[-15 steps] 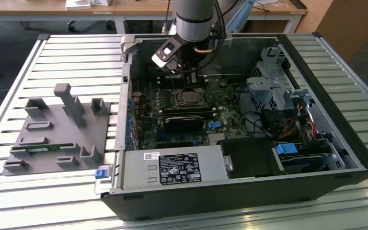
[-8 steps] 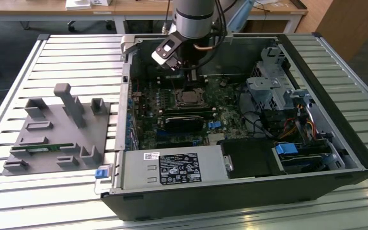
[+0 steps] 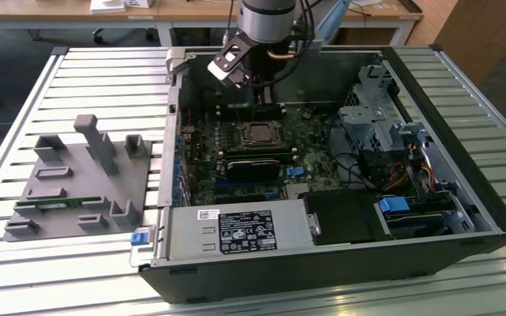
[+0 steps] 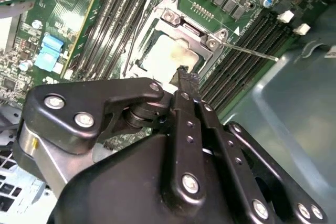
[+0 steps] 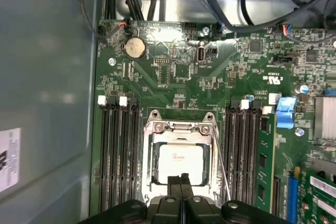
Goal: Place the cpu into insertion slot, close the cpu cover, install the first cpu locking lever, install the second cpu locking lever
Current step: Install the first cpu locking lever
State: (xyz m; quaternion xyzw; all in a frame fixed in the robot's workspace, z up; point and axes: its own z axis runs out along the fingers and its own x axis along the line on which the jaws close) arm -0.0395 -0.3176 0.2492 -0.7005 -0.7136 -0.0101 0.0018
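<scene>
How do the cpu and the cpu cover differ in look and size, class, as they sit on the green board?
The cpu is a solid, pale square plate; the cpu cover is an open silvery frame with a cut-out centre. The cpu cover is larger and rings the cpu, which shows through its opening. Both are squarish, metallic and appear to lie flat.

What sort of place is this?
Probably a robotics lab or workshop: an open computer case sits on a slatted metal table, a robot arm hangs over it, and desks stand behind.
</scene>
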